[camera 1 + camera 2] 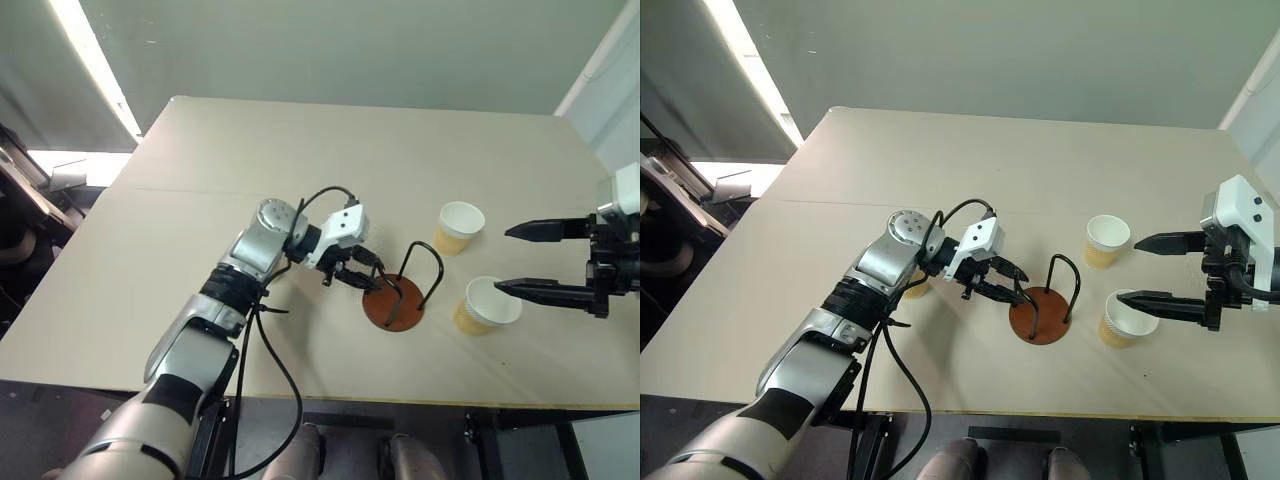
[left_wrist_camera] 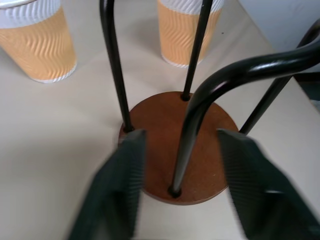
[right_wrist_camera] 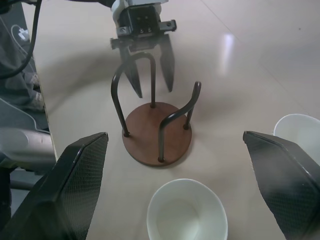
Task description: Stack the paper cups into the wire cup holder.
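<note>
The wire cup holder [image 1: 386,306] stands empty on the table, a reddish-brown disc with two black wire hoops. My left gripper [image 1: 368,277] is at its left edge, open, with one hoop leg [image 2: 186,145] between its fingers [image 2: 120,190]. Two yellow-tan paper cups stand upright to the holder's right, one farther back [image 1: 460,227] and one nearer [image 1: 487,305]. My right gripper [image 1: 505,260] hangs open just right of them, a finger tip by each cup. A tan sliver of a third cup [image 1: 917,288] peeks out beneath my left arm.
The beige table [image 1: 330,150] runs wide behind the holder. Its front edge [image 1: 400,402] lies close below the holder and cups. A black cable [image 1: 280,370] loops from my left wrist down over that edge.
</note>
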Controlling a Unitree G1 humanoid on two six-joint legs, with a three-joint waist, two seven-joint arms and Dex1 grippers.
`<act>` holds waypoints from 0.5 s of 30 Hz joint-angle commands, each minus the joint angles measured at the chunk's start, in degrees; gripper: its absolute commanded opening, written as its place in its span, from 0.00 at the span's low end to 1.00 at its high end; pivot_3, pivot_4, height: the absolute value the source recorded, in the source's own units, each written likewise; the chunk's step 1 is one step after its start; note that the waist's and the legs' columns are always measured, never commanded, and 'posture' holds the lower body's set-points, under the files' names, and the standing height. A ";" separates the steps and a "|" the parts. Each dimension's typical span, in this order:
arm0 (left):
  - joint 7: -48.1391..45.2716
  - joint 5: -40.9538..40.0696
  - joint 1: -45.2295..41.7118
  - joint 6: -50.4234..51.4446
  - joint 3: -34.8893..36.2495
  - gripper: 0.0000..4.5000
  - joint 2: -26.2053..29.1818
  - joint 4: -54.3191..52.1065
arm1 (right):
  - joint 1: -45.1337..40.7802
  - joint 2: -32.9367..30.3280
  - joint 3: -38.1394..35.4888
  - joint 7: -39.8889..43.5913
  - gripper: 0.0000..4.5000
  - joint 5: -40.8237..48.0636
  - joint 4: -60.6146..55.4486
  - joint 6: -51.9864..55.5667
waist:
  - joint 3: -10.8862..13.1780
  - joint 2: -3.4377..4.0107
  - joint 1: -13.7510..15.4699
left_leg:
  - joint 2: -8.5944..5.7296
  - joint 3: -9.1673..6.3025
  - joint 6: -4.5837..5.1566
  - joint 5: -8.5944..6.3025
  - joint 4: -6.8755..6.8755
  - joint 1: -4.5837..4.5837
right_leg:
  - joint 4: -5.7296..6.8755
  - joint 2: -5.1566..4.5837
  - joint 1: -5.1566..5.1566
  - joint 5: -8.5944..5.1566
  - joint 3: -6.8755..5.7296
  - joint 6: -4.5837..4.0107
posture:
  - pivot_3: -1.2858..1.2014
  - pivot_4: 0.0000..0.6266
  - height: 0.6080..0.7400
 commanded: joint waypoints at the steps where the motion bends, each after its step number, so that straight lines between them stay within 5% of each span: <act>1: -0.05 -0.03 -2.46 -2.47 2.67 0.81 2.45 -0.23 | -1.92 -1.96 0.86 1.05 1.00 -0.75 0.36 -2.34 | 0.00 0.00 -0.06 | 0.00 0.00 0.00 0.00 0.00 0.00 | 0.00 0.00 0.00 0.00 0.00 0.00 | 0.52 0.24 1.00; 8: 1.03 -0.95 -4.52 -2.99 7.18 0.81 8.70 -0.69 | -12.42 -0.97 11.03 0.20 1.00 -5.65 6.54 -8.39 | 0.00 0.00 -0.45 | 0.00 0.01 0.02 0.00 0.00 0.01 | -0.02 0.02 -0.05 -0.01 0.04 0.01 | 0.52 0.24 1.00; 15: 3.79 -7.13 -3.76 7.73 14.31 0.81 12.77 -10.89 | -26.46 3.74 26.47 3.95 1.00 -16.75 17.13 -16.69 | 0.00 0.00 -0.54 | 0.00 -0.05 0.10 0.00 0.03 -0.10 | 0.00 0.01 -0.11 0.00 0.01 0.04 | 0.52 0.24 1.00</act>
